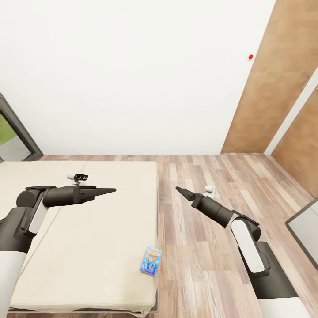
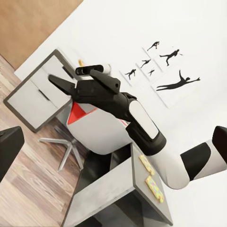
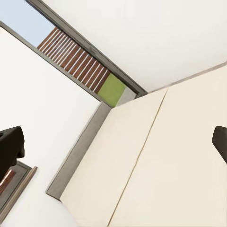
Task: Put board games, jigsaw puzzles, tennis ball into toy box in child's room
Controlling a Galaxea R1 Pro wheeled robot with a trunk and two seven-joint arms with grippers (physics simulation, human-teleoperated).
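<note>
Blue board game [image 1: 151, 260] lay at the bed [image 1: 84, 247] edge, 6 o'clock | left gripper [image 1: 108, 191] and right gripper [image 1: 182, 191] both open, empty, raised | risk: a nudge could tip the game onto the floor [image 1: 203, 247].

Ahead of you a plain white wall [image 1: 132, 75] fills the upper part of the head view. At the upper right stands a brown wooden door [image 1: 274, 84], with a small red dot [image 1: 250, 57] on the wall just beside it. Wood-plank flooring [image 1: 207, 247] runs across the lower right. At the left edge you see a dark-framed window [image 1: 15, 137]. In the left wrist view, black silhouette figures [image 2: 168, 68] hang on the wall, above a swivel chair [image 2: 87, 130] with a red and white seat.
</note>
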